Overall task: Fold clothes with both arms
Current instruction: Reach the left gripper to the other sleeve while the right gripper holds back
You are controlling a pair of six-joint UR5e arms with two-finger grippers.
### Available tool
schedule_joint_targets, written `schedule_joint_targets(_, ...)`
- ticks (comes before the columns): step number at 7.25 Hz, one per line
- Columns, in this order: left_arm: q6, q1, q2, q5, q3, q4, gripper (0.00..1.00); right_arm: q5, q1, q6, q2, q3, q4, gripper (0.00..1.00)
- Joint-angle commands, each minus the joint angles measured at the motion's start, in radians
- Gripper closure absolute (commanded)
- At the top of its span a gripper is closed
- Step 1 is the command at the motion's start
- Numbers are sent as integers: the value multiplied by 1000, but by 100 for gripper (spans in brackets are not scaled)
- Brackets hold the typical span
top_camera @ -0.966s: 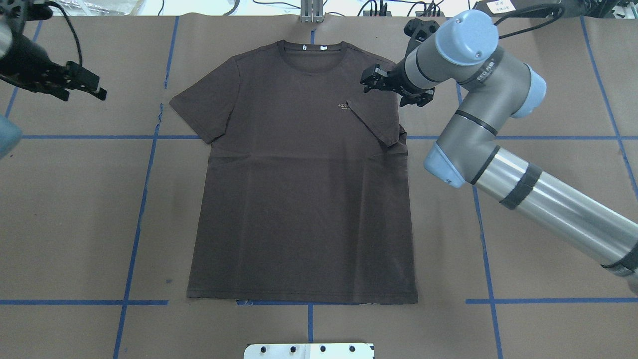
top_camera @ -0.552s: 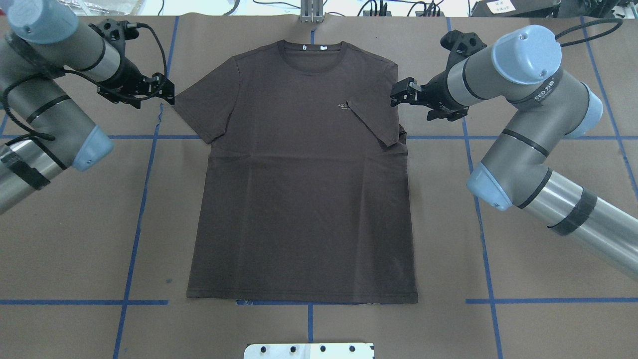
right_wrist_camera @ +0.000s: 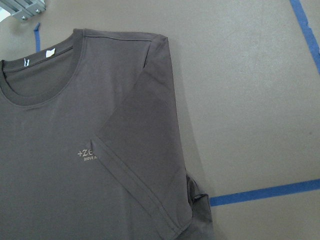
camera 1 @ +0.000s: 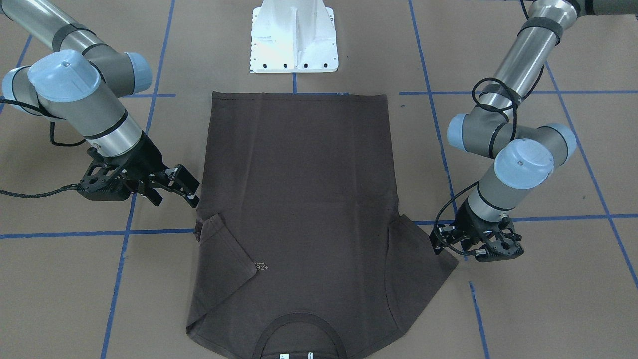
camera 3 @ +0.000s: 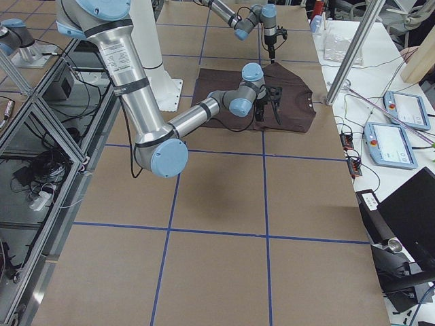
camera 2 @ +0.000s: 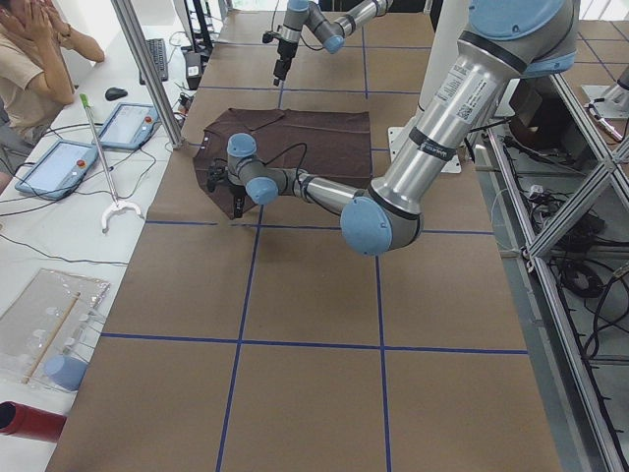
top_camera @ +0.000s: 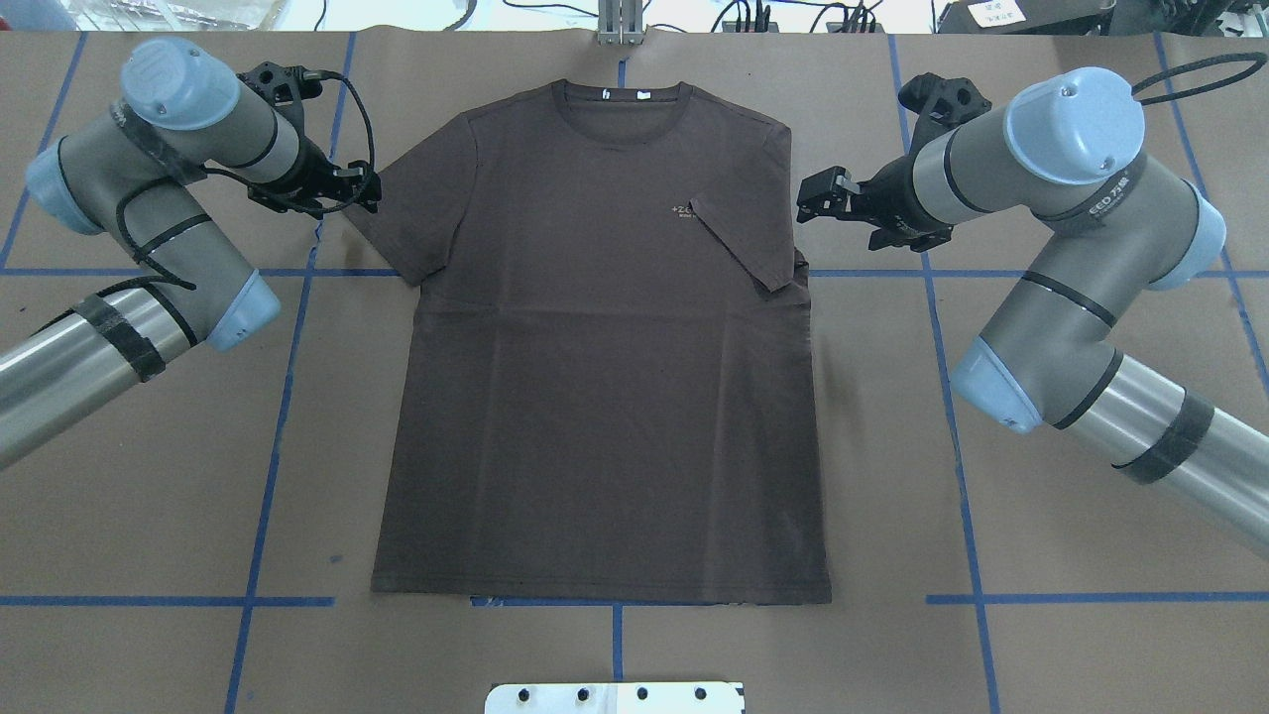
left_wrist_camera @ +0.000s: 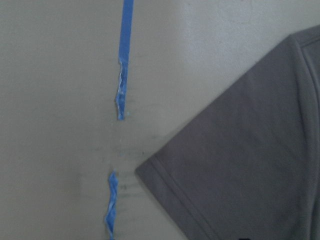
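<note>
The dark brown T-shirt (top_camera: 595, 397) lies flat on the brown table, its collar (top_camera: 622, 109) at the far edge. Its sleeve on my right side (top_camera: 749, 238) is folded in over the chest beside the pale lettering; the right wrist view shows this fold (right_wrist_camera: 145, 145). The other sleeve (top_camera: 406, 223) lies spread out. My left gripper (top_camera: 365, 193) is open and empty at that sleeve's outer corner, which the left wrist view shows (left_wrist_camera: 150, 172). My right gripper (top_camera: 815, 198) is open and empty, just off the shirt's right edge. In the front view the right gripper (camera 1: 188, 187) is at the left.
The white bolted pedestal (camera 1: 294, 35) stands at the near edge behind the shirt's hem. Blue tape lines (top_camera: 288, 347) cross the table. A metal bracket (top_camera: 620, 25) sits beyond the collar. An operator (camera 2: 39, 59) and tablets (camera 2: 59, 167) are beside the far side.
The left arm has swung in to the right, up to the spread sleeve. The right gripper has drawn back to the right, off the shirt. The shirt has not moved.
</note>
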Motion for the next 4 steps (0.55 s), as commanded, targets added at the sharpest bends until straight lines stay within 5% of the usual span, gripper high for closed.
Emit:
schedule_joint_targets(1,1,6,-33,11,56,-20,27,-5,-2,0,-1,0,0,0)
schedule_joint_targets(4,3,6,-32,39,81,-53,36,-6,-3,1,1,-4,0,0)
